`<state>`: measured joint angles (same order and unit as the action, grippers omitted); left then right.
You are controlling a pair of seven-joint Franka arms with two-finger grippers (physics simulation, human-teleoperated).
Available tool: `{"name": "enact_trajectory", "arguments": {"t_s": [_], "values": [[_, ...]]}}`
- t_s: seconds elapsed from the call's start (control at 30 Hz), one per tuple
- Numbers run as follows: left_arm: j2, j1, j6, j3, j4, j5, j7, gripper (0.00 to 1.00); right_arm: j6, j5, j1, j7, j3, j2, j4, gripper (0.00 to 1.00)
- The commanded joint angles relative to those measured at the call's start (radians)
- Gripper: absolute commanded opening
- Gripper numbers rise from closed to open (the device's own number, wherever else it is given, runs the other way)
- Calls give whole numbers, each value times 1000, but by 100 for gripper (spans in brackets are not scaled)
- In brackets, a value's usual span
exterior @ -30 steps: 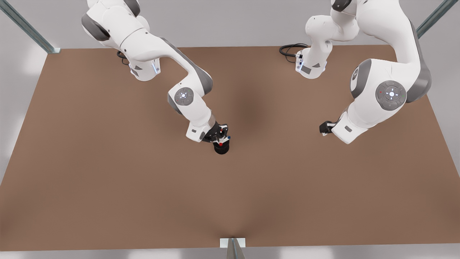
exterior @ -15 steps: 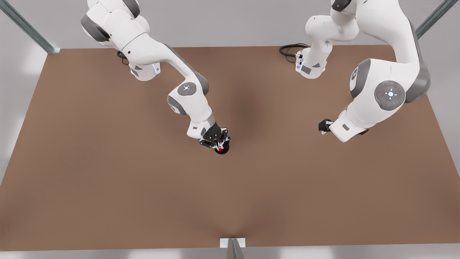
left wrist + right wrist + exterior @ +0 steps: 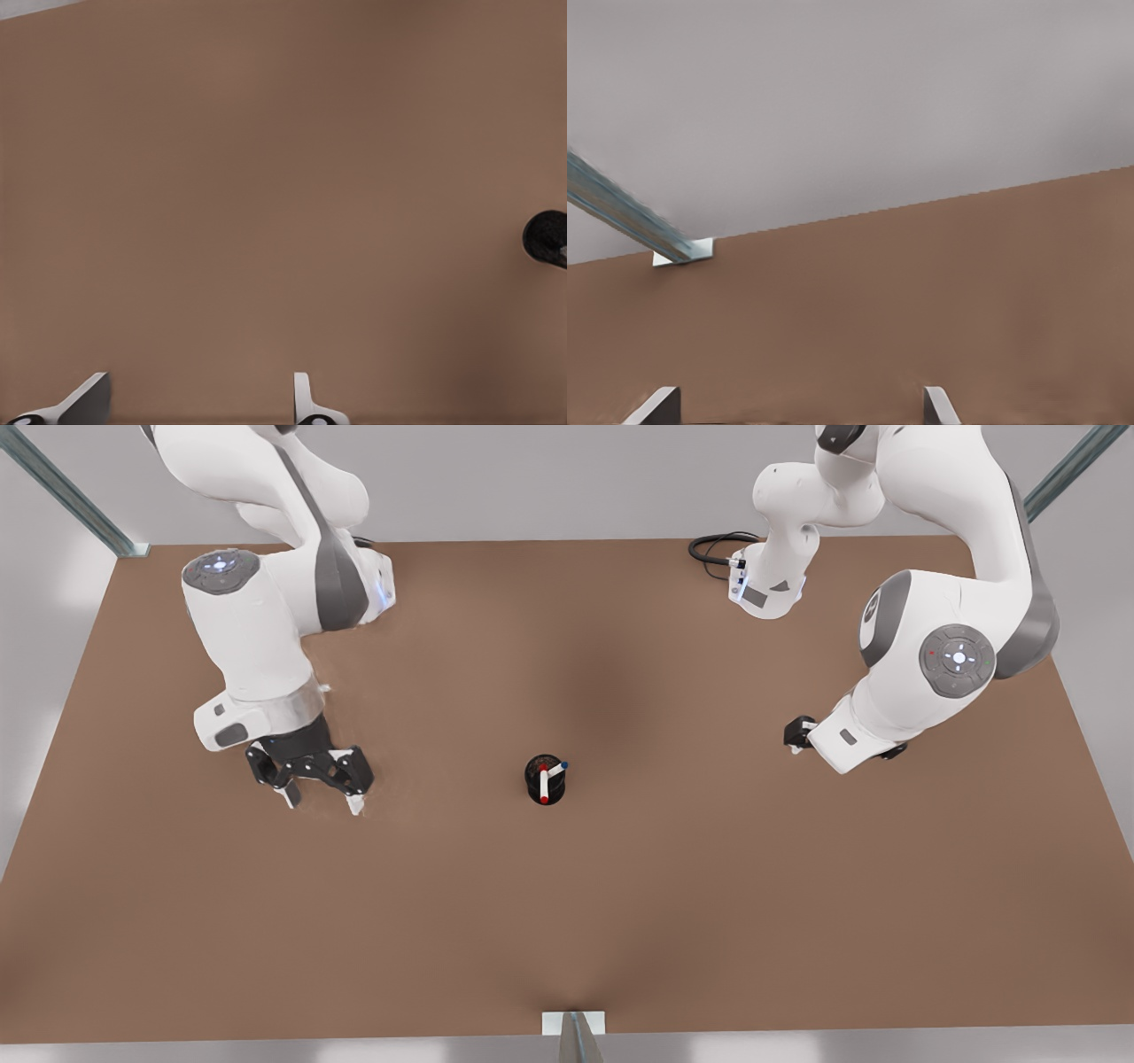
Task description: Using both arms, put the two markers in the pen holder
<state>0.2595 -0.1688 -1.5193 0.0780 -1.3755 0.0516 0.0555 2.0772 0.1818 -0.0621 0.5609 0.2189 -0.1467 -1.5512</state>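
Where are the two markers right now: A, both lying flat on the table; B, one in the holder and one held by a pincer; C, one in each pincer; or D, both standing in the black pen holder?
D: the red-capped marker and the blue-capped marker both stand in the pen holder, while the left pincer hangs open beside it and the right pincer is open too.

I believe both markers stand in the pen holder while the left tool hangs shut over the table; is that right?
Not quite: the left tool is open, fingers spread, as the left wrist view shows. Both markers do stand in the pen holder, and that tool hangs over the table. The right tool waits, open, at the front view's right.
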Motion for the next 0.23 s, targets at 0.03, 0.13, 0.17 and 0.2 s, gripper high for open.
{"name": "enact_trajectory", "arguments": {"t_s": [0.03, 0.13, 0.17, 0.2], "values": [[7, 0, 11, 0, -4, 5, -37, 100, -440, -137, -59, -463, -124, -71, 84, 100], [29, 0, 8, -1, -2, 8, -36, 100, -477, -136, -54, -512, -122, -120, 158, 100], [30, 0, 8, -1, 0, 8, -36, 100, -471, -134, -54, -512, -122, -120, 158, 100], [32, 0, 8, -1, 0, 8, -36, 100, -471, -134, -54, -512, -122, -123, 163, 100]]}}
